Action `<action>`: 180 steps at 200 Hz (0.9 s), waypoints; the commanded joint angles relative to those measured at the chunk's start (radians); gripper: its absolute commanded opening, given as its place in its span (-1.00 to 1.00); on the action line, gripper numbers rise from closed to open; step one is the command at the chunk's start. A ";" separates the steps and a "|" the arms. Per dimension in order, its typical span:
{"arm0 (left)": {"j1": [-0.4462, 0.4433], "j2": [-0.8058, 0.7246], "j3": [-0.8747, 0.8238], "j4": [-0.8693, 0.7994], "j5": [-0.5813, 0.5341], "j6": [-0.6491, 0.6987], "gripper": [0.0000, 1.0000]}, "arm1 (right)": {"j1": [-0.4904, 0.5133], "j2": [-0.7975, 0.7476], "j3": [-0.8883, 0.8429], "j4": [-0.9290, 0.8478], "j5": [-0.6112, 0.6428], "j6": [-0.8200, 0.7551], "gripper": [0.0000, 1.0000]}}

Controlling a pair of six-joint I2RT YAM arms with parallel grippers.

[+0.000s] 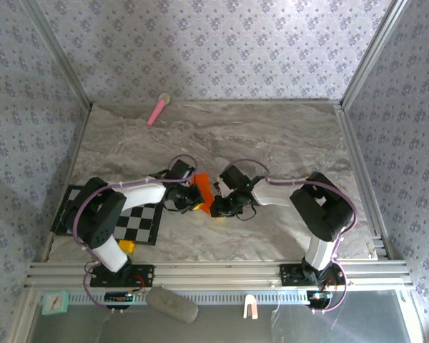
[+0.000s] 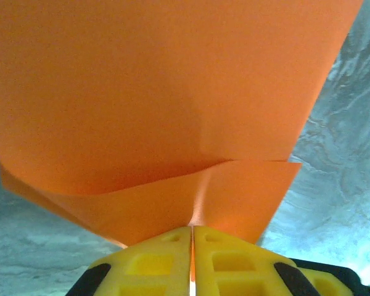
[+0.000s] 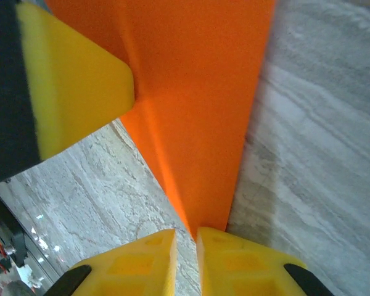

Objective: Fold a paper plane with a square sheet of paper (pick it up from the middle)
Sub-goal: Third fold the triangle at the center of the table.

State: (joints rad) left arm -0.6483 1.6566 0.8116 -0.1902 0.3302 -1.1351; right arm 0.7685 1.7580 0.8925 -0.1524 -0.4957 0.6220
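Though creased and partly doubled over on itself, the thin bright orange sheet of paper (image 1: 204,186) is broad face up between the two grippers, near the middle of the grey-veined marble-pattern tabletop (image 1: 272,136).

In the left wrist view the paper spreads wide across the upper part. A lower flap shows beneath it, and a crease runs down to the fingertips. The left gripper (image 2: 192,233) is clenched on that lower edge, its yellow plastic fingers (image 2: 154,262) pressed together with the sheet pinched in the seam.

In the right wrist view the paper narrows to a point. This point drops between the yellow fingers (image 3: 246,259) of the right gripper (image 3: 186,235), which is part open with a narrow gap between its jaws. At the upper left of that view, one yellow finger of the left gripper lies against the face of the sheet.

From above, the two grippers face each other closely, with the paper between them. Whether the sheet touches the tabletop cannot be told.

Just to the left lies a black-and-white checkered mat (image 1: 139,221), with a small yellow block (image 1: 126,246) at its near edge. A pink stick (image 1: 158,108) rests well apart, at the far edge of the table by the patterned wall.
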 commanded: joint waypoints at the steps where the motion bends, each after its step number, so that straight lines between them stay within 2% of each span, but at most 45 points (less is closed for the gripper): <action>1: -0.002 0.020 -0.015 -0.020 -0.023 -0.002 -0.82 | -0.005 -0.050 -0.009 0.052 0.001 0.046 -0.64; 70: -0.001 0.019 -0.028 -0.003 -0.028 0.006 -0.85 | -0.008 0.046 0.088 -0.008 0.057 0.015 -0.74; 99: 0.001 0.032 0.005 0.014 -0.005 0.066 -0.85 | -0.023 0.071 0.110 -0.023 0.084 0.015 -0.78; 146: 0.003 0.109 0.124 -0.001 0.054 0.239 -0.85 | -0.087 -0.094 -0.035 0.093 0.134 0.060 -0.78; 180: 0.002 0.172 0.206 -0.015 0.113 0.347 -0.85 | -0.155 -0.219 -0.129 0.126 0.149 0.069 -0.67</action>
State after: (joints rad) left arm -0.6479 1.7912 0.9588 -0.1780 0.3836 -0.9123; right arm 0.6498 1.6165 0.8078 -0.0662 -0.3794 0.6724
